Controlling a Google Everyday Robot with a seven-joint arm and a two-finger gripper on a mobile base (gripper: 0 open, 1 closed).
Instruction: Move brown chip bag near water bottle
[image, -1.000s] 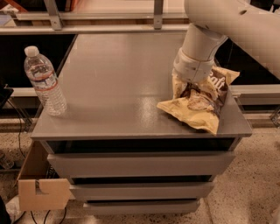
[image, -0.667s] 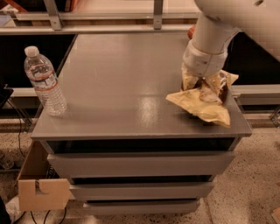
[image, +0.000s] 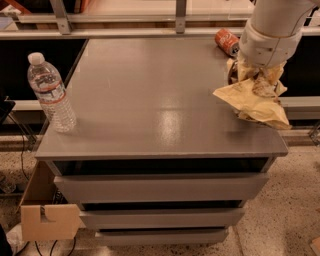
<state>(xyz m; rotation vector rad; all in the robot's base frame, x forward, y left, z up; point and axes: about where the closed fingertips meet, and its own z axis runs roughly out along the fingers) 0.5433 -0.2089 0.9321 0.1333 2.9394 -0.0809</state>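
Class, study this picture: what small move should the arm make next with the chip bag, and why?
Probably carry the chip bag across the table toward the water bottle. The gripper holds the bag raised over the table's far side edge, while the bottle stands upright at the opposite front corner.

Since a second ago, we note:

- The bag (image: 252, 100) is off the table (image: 150, 100). It lay flat near the right front corner; now it hangs crumpled, with a faint shadow under it.
- The gripper (image: 255, 70) has risen and gone right and back. It sits above the table's right edge, clamped on the bag's top.
- The bag's lower corner now pokes past the right edge.
- Its brown panel showed before; we now see mostly pale yellow.
- The arm (image: 272, 30) has shifted right, and a can (image: 227, 41) shows at the back right, hidden earlier.
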